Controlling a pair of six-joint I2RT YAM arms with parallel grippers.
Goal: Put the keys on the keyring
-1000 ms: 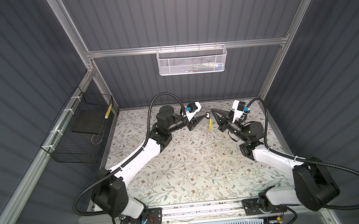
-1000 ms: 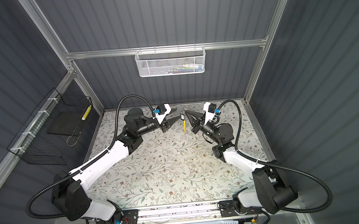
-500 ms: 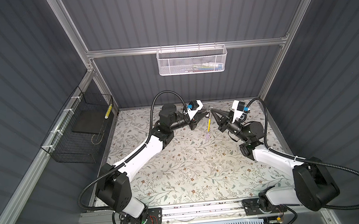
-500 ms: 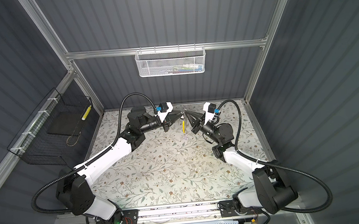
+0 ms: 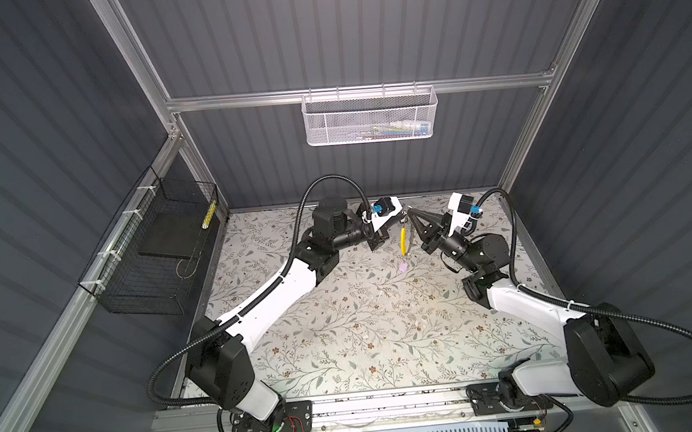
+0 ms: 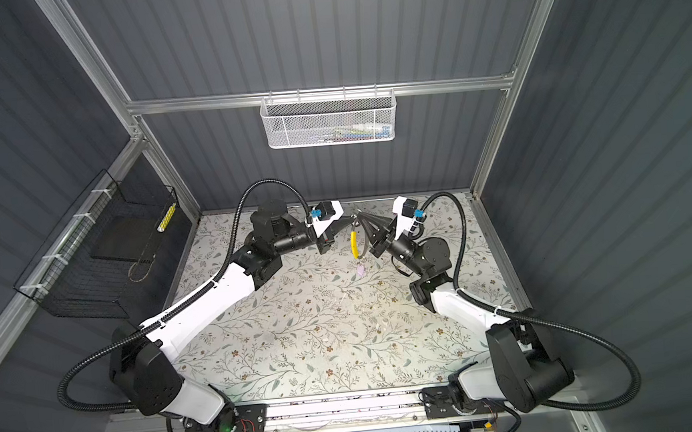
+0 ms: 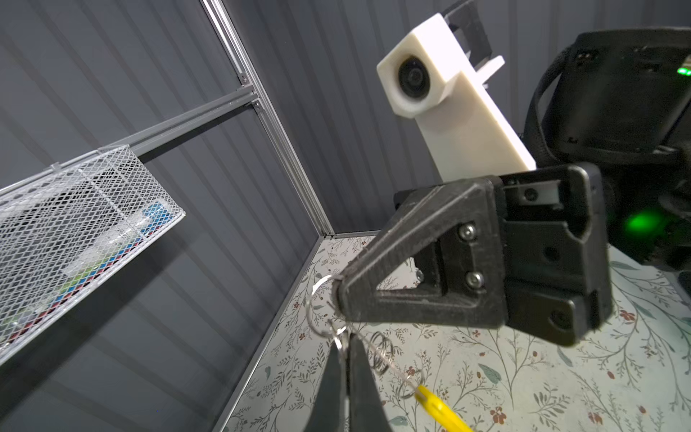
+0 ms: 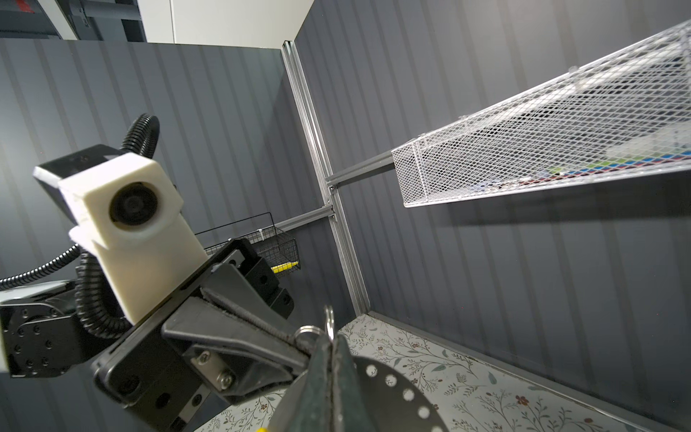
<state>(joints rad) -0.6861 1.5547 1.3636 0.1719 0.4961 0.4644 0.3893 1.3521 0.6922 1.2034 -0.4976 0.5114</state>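
Left gripper and right gripper stood tip to tip, high above table, near back wall. Both clenched: right on keyring at its top, left on small ring just beside.

Keyring hung below pinch, long axis near vertical, yellow tag on it. Lilac tag lowest; hanging or lying, could not tell. Neither arm nearer. Black-rimmed tag not seen.

No readable writing or brand.

Lilac-tagged key too small to make out from above; yellow tag cut off at picture edge
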